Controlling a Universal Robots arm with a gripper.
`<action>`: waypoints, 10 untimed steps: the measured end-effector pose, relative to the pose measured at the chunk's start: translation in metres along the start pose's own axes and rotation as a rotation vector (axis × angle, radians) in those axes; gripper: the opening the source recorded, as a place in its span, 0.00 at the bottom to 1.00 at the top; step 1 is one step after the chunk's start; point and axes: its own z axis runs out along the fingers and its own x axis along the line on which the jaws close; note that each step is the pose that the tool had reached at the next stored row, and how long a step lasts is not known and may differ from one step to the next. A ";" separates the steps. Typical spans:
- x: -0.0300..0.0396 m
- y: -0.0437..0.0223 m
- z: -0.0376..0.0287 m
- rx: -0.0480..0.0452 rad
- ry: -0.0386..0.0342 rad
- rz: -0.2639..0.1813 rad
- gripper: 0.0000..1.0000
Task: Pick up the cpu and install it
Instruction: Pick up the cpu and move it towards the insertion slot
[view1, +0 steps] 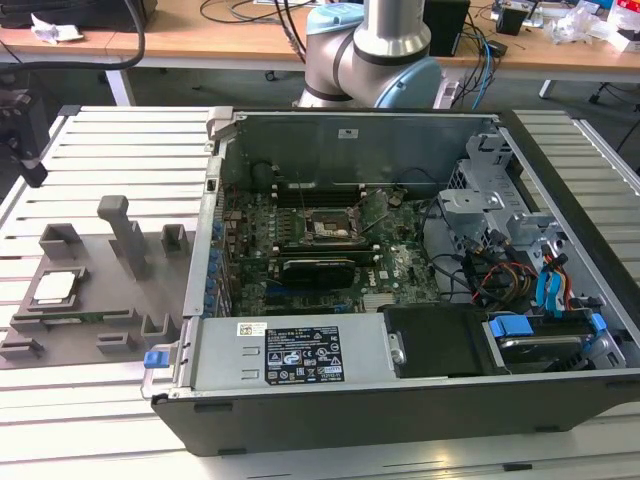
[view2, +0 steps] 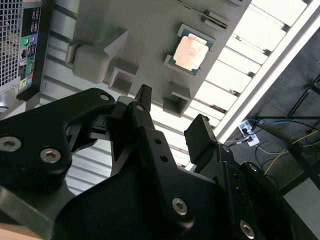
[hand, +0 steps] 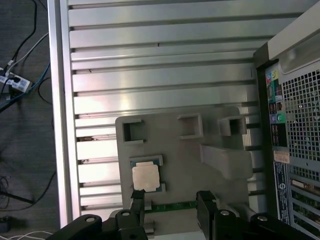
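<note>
One cpu (hand: 145, 176) lies flat by the edge of the grey tray (hand: 185, 160) farthest from the computer case (hand: 295, 100), beneath the gripper (hand: 171, 202), offset toward one of its spread, empty fingers (hand: 137, 202).

In the first wrist view the cpu (hand: 145, 176) lies flat on the grey tray (hand: 210, 125), silvery top up. The gripper (hand: 171, 197) hangs over the tray with its fingers spread and nothing between them, both fingertips well above the cpu. A thin green strip (hand: 175, 205), possibly a memory module, lies nearby. The tray sits on a slatted metal table (hand: 160, 60) beside the computer case (hand: 295, 115)
</note>
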 end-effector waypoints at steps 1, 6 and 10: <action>0.0000 0.0000 0.0006 0.0000 0.0000 0.000 0.55; 0.0001 -0.0001 0.0031 0.0000 0.0001 0.000 0.55; 0.0001 -0.0002 0.0043 0.0000 0.0000 0.000 0.55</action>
